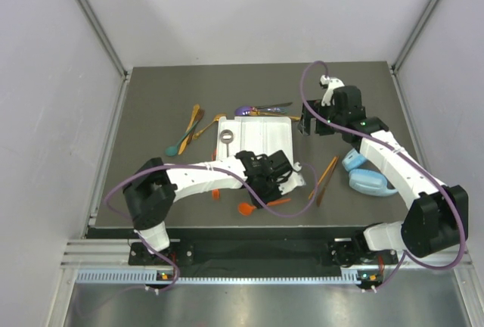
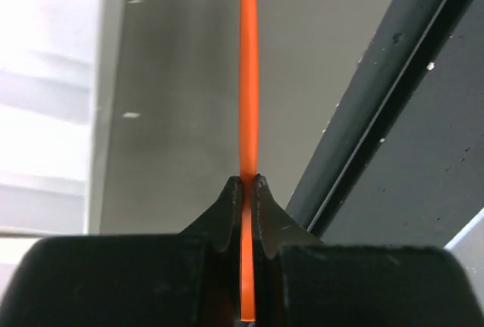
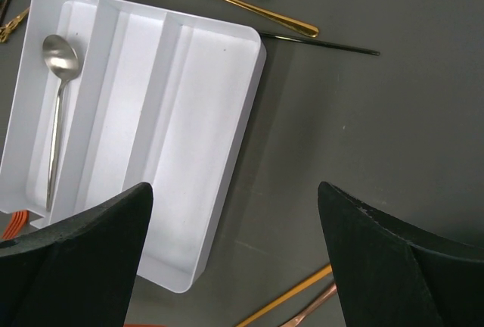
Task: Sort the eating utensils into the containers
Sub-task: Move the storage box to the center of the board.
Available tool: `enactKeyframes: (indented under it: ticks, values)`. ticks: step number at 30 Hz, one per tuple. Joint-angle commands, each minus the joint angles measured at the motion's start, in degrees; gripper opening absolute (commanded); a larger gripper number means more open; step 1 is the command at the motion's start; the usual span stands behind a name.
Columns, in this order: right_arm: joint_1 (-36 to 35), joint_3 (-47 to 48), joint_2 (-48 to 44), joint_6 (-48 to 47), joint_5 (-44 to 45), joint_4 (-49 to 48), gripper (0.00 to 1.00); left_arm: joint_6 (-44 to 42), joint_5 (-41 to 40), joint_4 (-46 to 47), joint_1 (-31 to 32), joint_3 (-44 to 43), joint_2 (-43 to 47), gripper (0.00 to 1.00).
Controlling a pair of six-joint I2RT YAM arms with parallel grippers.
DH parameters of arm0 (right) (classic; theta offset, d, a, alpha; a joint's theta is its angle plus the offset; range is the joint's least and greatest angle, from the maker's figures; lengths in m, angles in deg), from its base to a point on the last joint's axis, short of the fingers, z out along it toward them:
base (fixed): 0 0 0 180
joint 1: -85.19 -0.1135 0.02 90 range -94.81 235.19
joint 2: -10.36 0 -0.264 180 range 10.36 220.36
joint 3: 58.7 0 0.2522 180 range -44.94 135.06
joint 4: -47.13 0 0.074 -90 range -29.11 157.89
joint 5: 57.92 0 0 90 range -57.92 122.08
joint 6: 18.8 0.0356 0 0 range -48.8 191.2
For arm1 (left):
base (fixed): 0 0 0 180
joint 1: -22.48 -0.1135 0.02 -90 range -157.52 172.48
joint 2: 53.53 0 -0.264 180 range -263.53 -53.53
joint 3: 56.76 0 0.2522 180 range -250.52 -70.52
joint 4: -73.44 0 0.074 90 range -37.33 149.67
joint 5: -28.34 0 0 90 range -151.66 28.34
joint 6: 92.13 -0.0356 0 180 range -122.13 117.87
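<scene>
Orange utensil [image 2: 249,77] edge-on, type unclear, clamped in left gripper [image 2: 248,181]; right gripper [image 3: 233,191] spread wide.

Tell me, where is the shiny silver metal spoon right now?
The silver spoon lies in the leftmost compartment of the white plastic divided tray, in the right wrist view.

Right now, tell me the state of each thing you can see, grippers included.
left gripper: shut on the orange utensil.
right gripper: open, empty, above the tray's edge.
white tray: holds one spoon; the rest that shows is bare.
silver spoon: lying flat in an end compartment.
gold spoon: on the table, outside the tray.
black stick: on the table, outside the tray.
</scene>
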Motion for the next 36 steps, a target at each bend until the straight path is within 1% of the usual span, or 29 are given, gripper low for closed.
enactKeyframes:
  ticks: [1,5,10,16,18,21,22,24,25,34,35,36]
  values:
    - [0.67,-0.79,0.37,0.38,-2.53,-1.92,0.89,-0.94,0.38,2.56,1.16,0.34,-3.72,0.0]
    - [0.75,-2.37,-1.55,0.82,-2.97,-2.09,0.89,-2.0,-2.25,5.29,1.16,0.51,-6.09,0.0]
    - [0.75,-3.34,-2.71,0.82,-2.44,-1.83,0.89,-2.53,-8.92,8.19,1.07,0.51,-10.13,0.0]
    - [0.75,-3.16,-3.58,0.73,-2.44,-1.48,0.89,-3.58,-16.74,9.42,0.19,1.65,-10.14,0.01]
    - [0.75,-3.07,-3.76,0.82,-2.53,-1.65,0.89,-3.93,-17.9,10.3,-0.51,2.62,-9.87,0.1]
    - [0.75,-2.9,-4.02,0.73,-2.45,-1.39,0.89,-3.93,-21.67,10.65,-0.69,2.89,-11.18,0.12]
    - [0.75,-2.9,-4.11,0.82,-2.44,-1.3,0.89,-3.93,-22.29,10.57,-0.95,2.88,-11.63,0.17]
    - [0.75,-2.9,-4.2,0.82,-2.53,-1.13,0.89,-3.76,-23.0,10.57,-1.83,2.8,-12.77,0.2]
    - [0.75,-2.9,-4.29,0.73,-2.53,-1.21,0.89,-3.84,-23.0,10.48,-2.18,2.62,-13.21,0.25]
    - [0.75,-3.25,-3.85,0.91,-2.62,-1.3,0.89,-3.85,-23.52,11.97,-6.22,2.18,-14.27,0.32]
    - [0.75,-3.16,-3.93,0.91,-2.79,-1.3,0.89,-3.76,-23.61,12.15,-7.01,1.83,-14.44,0.36]
    - [0.75,-3.16,-3.94,0.91,-2.8,-1.39,0.89,-3.5,-23.61,12.15,-7.37,1.74,-14.44,0.37]
